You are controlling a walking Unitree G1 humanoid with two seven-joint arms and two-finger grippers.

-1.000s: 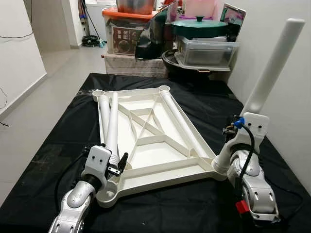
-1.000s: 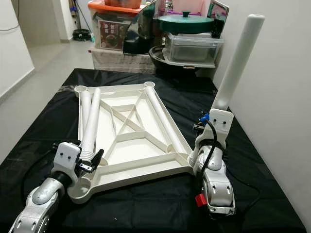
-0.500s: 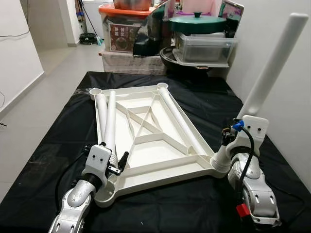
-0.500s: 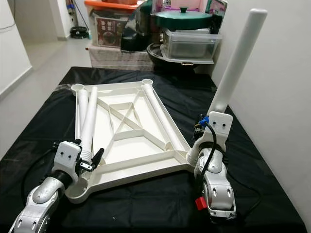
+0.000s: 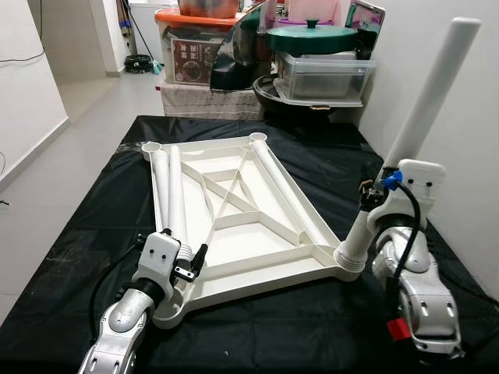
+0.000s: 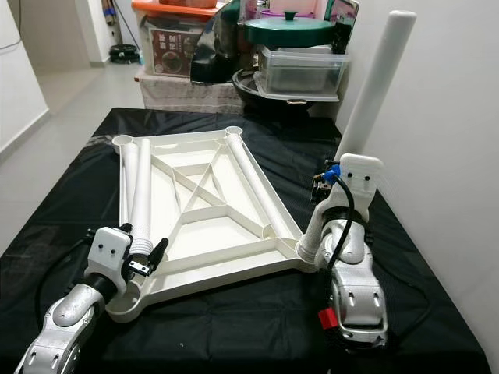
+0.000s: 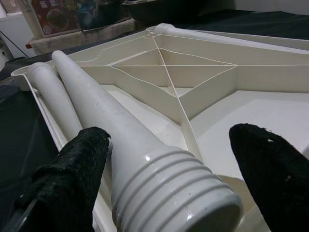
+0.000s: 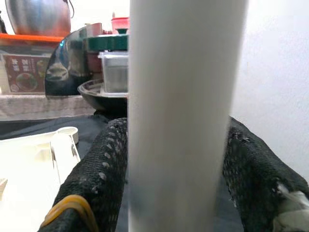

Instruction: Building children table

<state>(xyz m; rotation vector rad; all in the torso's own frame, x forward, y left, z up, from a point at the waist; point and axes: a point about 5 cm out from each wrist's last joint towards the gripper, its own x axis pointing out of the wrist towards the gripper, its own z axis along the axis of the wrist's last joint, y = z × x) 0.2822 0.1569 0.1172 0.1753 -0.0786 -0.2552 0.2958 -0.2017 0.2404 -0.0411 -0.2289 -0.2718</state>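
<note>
While the white table frame point(image 5: 234, 222) lies upside down on the black-covered tabletop point(image 5: 101, 226), the right hand point(image 8: 174, 183) is loose around a long white table leg point(image 5: 425, 101). That leg stands nearly upright, leaning a little away from the frame, and its lower end sits in the round corner socket point(image 5: 348, 261) just below and in front of the right hand. In the right wrist view the leg runs straight up between the two black fingers point(image 8: 96, 169), which stand on either side without gripping it.

At the opposite near corner, the left hand point(image 7: 169, 183) is released: its two black fingers point(image 7: 72, 174) stand apart on either side of the ribbed end of a second leg point(image 5: 173, 195), one finger close beside the ribs, the other well off to the side over the frame's inner panel. This second leg lies flat along the frame's edge, stretching away from the left hand, and a third leg point(image 5: 160, 187) lies just beside it. A fourth leg point(image 5: 284, 195) lies along the frame's other long edge, between the two hands and nearer the right one.

Beyond the far end of the tabletop, well past both hands, stand stacked storage boxes point(image 5: 195, 51), a clear plastic bin point(image 5: 323, 78) and a green lidded pot point(image 5: 316, 37).
</note>
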